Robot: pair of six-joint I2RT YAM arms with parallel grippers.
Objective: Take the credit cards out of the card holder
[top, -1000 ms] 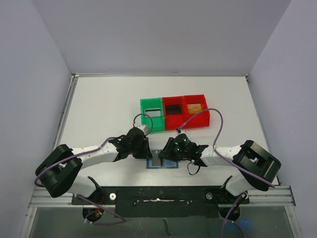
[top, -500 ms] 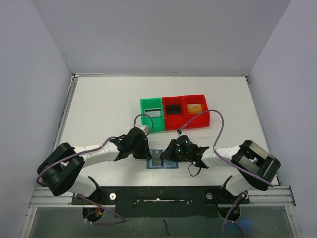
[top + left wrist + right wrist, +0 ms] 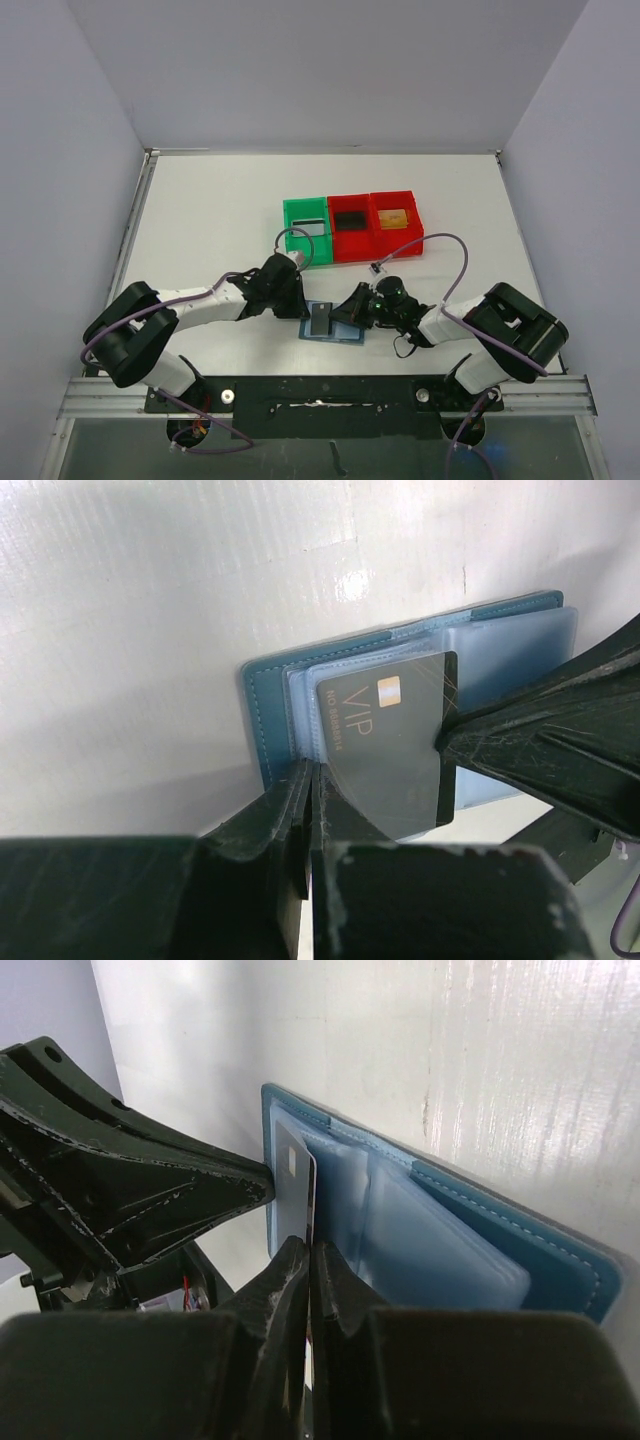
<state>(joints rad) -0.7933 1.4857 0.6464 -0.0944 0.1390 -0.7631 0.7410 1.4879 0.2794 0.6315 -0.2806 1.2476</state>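
Left wrist view: the left gripper clamps the edge of the flat light-blue bifold card holder while the right gripper pinches the thin dark-grey credit card jutting from it, likely stiff, slick, best held edgewise.

Green bin; red bins — white table

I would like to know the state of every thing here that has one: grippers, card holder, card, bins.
card holder: lying open, sleeves up.
credit card: gripped by one edge, not yet clear of the holder.
left gripper: shut on the card holder's edge.
right gripper: shut on the credit card.
green bin: upright, pale item inside.
middle red bin: upright, dark item inside.
right red bin: upright, yellowish item inside.
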